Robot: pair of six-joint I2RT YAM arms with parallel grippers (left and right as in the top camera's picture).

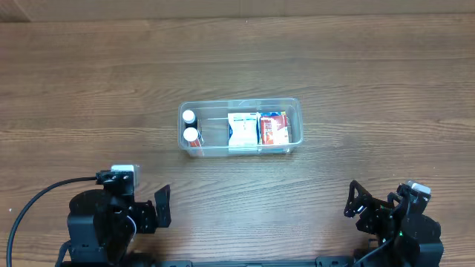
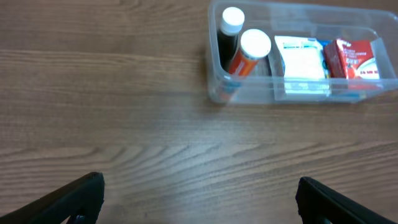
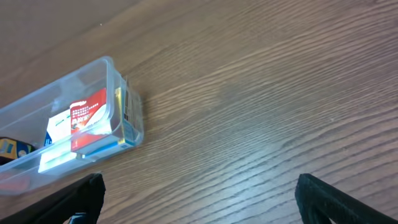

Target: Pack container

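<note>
The clear plastic container (image 1: pixel 293 107) sits at the table's middle. Inside it stand two white-capped bottles, a dark one (image 1: pixel 188 117) and an orange one (image 1: pixel 191 136), at its left end. A white and blue box (image 1: pixel 242 128) and a red box (image 1: pixel 274 128) lie to their right. The container also shows in the left wrist view (image 2: pixel 214 87) and the right wrist view (image 3: pixel 118 81). My left gripper (image 1: pixel 159 206) is open and empty near the front left edge. My right gripper (image 1: pixel 355 200) is open and empty near the front right edge. Both are well apart from the container.
The wooden table (image 1: pixel 371 89) stretches around the container. A black cable (image 1: pixel 37 199) runs from the left arm toward the front left corner.
</note>
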